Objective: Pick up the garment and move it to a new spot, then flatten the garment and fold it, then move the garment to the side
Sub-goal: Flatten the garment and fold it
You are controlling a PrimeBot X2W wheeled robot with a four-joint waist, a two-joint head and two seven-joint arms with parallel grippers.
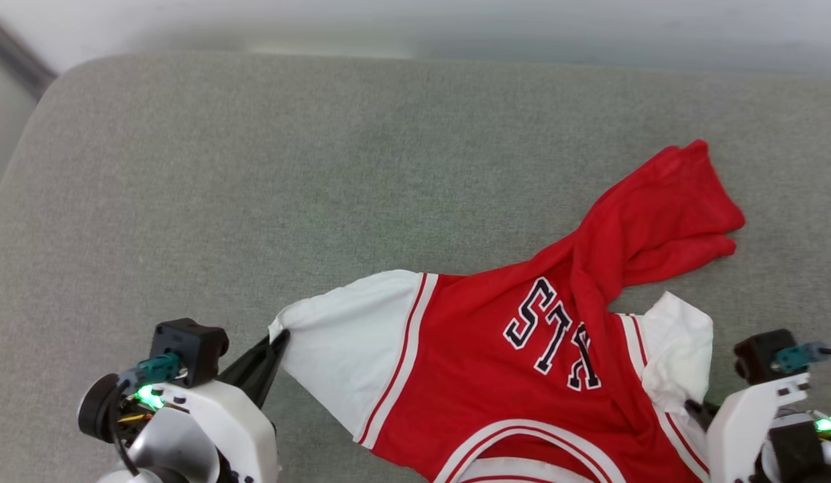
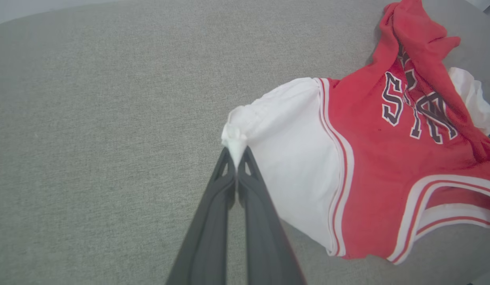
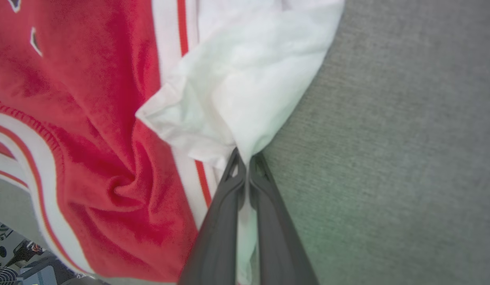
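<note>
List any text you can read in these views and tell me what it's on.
"S": a black-and-white block letter on the front of the garment, at the left end of the word in the head view.
Remaining letters of that word: creased and partly hidden, not readable.
No other text is visible.

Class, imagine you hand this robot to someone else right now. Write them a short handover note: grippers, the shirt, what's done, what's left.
Left gripper: shut on the edge of the garment's white sleeve on the robot's left.
Right gripper: shut on the other white sleeve.
Garment: on the grey padded surface, lettering up, neck nearest the robot, red lower part twisted and bunched at the far right.
Done: both sleeves gripped.
Left: flatten, fold, move aside. Whether it is already at its new spot, I cannot tell.
</note>
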